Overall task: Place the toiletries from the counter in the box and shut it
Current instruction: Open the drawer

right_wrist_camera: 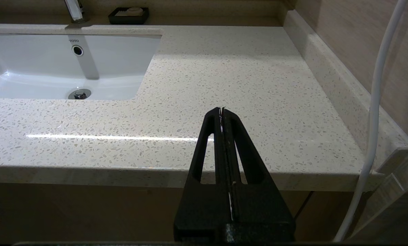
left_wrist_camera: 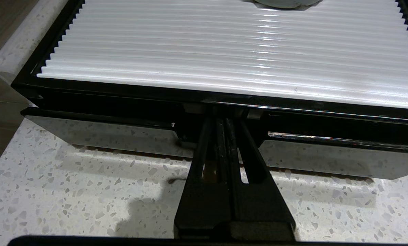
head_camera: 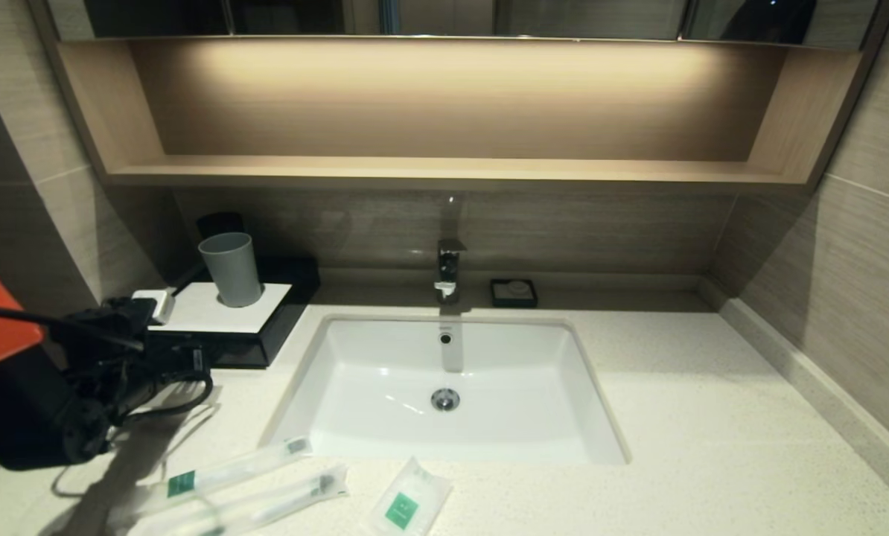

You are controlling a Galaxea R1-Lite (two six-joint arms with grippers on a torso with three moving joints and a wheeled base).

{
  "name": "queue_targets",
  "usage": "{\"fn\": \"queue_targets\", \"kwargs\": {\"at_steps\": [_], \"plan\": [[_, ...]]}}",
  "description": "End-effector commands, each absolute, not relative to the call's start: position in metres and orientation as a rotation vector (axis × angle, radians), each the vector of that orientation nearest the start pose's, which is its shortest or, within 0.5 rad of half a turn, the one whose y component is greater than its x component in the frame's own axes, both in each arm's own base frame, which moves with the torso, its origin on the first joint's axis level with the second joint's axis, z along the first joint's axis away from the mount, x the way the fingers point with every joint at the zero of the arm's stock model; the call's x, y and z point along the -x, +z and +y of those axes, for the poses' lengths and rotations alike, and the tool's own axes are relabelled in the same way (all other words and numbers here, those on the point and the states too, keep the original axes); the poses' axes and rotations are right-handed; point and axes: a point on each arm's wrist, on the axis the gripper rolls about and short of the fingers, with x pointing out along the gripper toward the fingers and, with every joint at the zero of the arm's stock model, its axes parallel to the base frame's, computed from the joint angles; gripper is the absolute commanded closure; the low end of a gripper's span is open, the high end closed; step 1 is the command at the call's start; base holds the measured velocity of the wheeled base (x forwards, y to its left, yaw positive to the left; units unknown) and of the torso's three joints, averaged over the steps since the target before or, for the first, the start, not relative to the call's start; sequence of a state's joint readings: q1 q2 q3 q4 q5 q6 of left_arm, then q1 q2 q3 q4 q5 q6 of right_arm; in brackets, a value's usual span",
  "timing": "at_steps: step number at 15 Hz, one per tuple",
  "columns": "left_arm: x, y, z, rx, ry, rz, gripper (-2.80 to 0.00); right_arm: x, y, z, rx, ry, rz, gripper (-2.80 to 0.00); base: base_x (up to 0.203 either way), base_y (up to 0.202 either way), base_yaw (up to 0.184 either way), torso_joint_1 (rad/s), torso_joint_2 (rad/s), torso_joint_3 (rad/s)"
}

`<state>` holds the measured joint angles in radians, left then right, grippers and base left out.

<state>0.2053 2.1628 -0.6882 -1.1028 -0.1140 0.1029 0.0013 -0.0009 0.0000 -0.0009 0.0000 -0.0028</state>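
While the three toiletries lie untouched on the tabletop (head_camera: 683,417) in front of the sink (head_camera: 444,387), the step in hand looks to be opening the box (head_camera: 230,327), which sits at about ten o'clock from the sink basin with a grey cup (head_camera: 231,269) standing on its white ribbed top. The left gripper (left_wrist_camera: 221,119) has its fingers pressed together and their tips sit at the middle notch of the box's front, right at the seam between the top frame and the drawer front (left_wrist_camera: 108,133); whether they have actually hooked anything cannot be told. To do this well, I would judge that the pull should run straight out along the drawer's line, low and level over the tabletop, since a slanted tug could drag the whole light box forward or tip the cup. A slow draw, watching that the box body stays put, seems wise, and the drawer should come out far enough to take the long packets. The two toothbrush packets (head_camera: 228,473) lie side by side at about seven o'clock from the sink, and the small white sachet (head_camera: 407,506) rests just beside them at six o'clock, well clear of the drawer's path. The right gripper (right_wrist_camera: 221,112), closed tight, hangs parked off the tabletop's near edge.
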Motion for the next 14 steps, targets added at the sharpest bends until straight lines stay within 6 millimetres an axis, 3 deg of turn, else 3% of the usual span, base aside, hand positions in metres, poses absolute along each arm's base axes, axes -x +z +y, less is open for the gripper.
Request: {"fn": "queue_targets", "kwargs": {"at_steps": [1, 14], "plan": [[-0.349, 0.047, 0.070, -0.042, 0.070, 0.378, 0.00, 0.023, 0.075, 0.000, 0.003, 0.002, 0.000, 0.00, 0.000, 0.000, 0.000, 0.000, 0.00, 0.000], [-0.345, 0.062, 0.070, -0.031, 0.078, 0.479, 0.00, 0.023, 0.075, 0.000, 0.003, 0.002, -0.001, 0.00, 0.000, 0.000, 0.000, 0.000, 0.00, 0.000]]}}
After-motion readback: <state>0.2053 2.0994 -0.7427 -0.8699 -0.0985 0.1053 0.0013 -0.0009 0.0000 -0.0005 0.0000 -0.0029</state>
